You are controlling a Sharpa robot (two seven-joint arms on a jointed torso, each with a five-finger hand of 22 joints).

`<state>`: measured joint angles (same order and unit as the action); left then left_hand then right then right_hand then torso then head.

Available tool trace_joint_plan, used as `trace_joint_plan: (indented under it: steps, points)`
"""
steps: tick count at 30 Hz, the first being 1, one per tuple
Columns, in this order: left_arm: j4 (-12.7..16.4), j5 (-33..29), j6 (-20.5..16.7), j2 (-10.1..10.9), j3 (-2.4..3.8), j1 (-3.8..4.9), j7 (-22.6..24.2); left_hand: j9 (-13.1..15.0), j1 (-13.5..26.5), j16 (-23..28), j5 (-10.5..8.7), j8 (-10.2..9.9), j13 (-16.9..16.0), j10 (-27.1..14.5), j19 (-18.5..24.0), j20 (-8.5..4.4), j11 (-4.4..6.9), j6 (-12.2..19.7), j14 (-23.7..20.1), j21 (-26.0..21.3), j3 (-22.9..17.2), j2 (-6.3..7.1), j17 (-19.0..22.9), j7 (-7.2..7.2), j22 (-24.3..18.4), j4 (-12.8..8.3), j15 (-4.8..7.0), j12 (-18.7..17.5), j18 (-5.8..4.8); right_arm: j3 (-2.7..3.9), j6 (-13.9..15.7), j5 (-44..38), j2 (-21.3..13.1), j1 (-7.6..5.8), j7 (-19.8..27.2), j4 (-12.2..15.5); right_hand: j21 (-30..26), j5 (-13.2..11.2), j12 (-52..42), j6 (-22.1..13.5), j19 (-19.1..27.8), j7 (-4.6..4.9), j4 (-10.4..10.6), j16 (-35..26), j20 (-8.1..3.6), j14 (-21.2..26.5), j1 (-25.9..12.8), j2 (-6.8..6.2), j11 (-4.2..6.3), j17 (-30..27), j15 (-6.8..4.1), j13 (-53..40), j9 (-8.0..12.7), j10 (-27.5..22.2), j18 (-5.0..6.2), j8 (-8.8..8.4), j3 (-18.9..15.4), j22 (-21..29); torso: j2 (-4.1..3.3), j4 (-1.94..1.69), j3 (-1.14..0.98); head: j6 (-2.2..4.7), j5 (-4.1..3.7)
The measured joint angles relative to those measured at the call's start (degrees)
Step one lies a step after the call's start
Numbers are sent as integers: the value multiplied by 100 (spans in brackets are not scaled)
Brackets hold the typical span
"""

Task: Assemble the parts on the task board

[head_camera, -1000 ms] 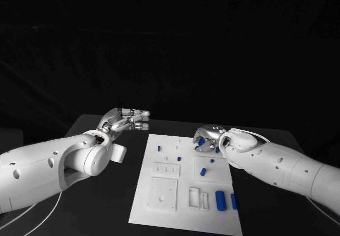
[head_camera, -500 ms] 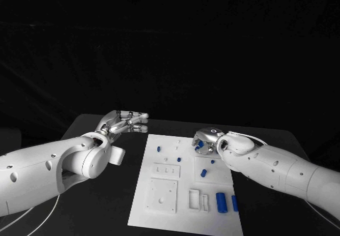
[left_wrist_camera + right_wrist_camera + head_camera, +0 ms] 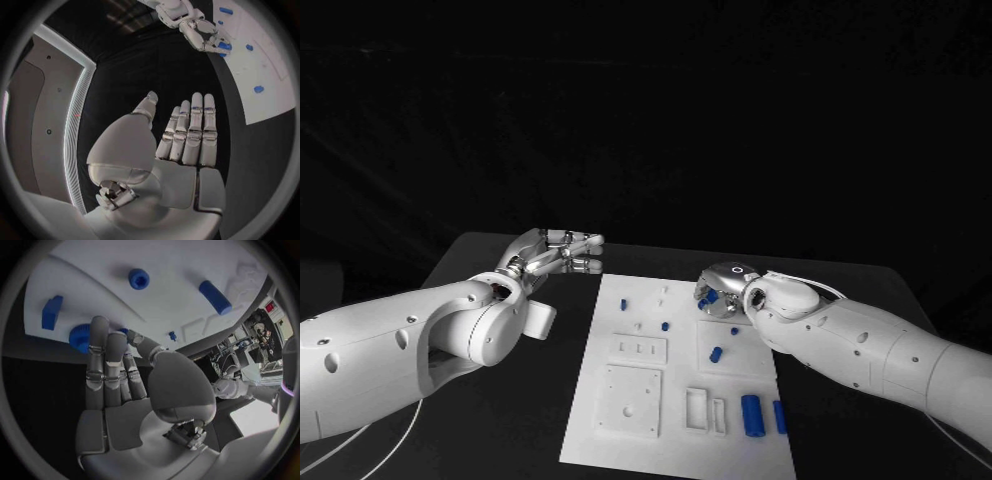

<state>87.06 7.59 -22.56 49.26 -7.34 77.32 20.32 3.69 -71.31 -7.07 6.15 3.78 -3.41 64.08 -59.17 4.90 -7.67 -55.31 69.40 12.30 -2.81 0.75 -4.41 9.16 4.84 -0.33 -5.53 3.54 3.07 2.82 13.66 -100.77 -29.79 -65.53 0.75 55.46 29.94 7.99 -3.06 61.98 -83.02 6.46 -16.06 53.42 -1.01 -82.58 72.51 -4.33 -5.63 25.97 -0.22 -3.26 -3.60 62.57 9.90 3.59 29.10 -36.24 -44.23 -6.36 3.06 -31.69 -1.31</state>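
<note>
The white task board (image 3: 678, 452) lies mid-table, also seen as the board (image 3: 94, 280) and the board (image 3: 272, 75). Small blue parts stand on it: a peg (image 3: 625, 302), a slanted cylinder (image 3: 715, 353) and two upright cylinders (image 3: 750, 413) near the front. My right hand (image 3: 723, 283) hovers over the board's far right corner, fingers curled, tips beside a round blue part (image 3: 80, 337); it grips nothing. That hand (image 3: 203, 35) appears from the right side. My left hand (image 3: 563, 250) is off the board's left side, fingers extended (image 3: 190, 135), holding nothing.
Raised white fixtures sit on the board: a square block (image 3: 629, 398), a flat plate (image 3: 639, 348) and slotted pieces (image 3: 704, 405). Other blue parts near my right hand are a block (image 3: 51, 311), a ring (image 3: 139, 278) and a cylinder (image 3: 215, 296). Black table (image 3: 502, 420) surrounds the board.
My right hand has sunk slightly toward the board's far right corner. My left hand has dipped a little, with its fingers still extended.
</note>
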Motion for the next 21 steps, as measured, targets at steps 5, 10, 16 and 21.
trace_joint_plan:
  steps: [5,10,16,21]
  points:
    - [-7,-4,8,-4,0,0,-10,6,0,0,0,0,0,0,0,0,0,0,0,0,-24,0,0,0,-6,24,0,0,0,0,15,-34,-13,1,-30,6,0,0,0,40,0,-1,4,0,0,0,-2,2,10,3,0,0,0,51,-1,0,37,-51,-18,-6,6,3,-31]
    - [-16,-7,12,-3,0,0,-20,5,0,0,0,0,0,0,0,0,0,-1,0,0,-24,0,0,1,-6,24,0,0,0,0,23,-58,-20,1,-45,17,-23,0,0,60,0,0,17,26,0,0,-2,2,10,7,-1,0,0,92,-5,0,49,-84,-32,-7,9,-19,-62]
    - [-28,-10,16,-4,-1,0,-33,5,0,0,0,0,0,0,0,0,0,-1,0,0,-24,0,0,1,-5,24,0,0,0,0,50,-76,-24,1,-56,42,-23,-79,0,251,-15,-16,53,36,-15,18,-35,35,96,18,-20,0,-2,401,-10,-1,117,-157,-50,-12,15,-28,-90]
    - [-40,-13,18,-11,-1,0,-42,5,0,0,0,0,1,0,0,0,0,-1,0,0,-24,0,0,1,-5,24,0,0,0,0,137,-81,-21,-1,-55,64,121,-290,8,622,-30,-64,61,49,-141,31,-87,88,236,35,-136,-2,-20,916,-87,-14,203,-350,-61,-16,19,-22,-99]
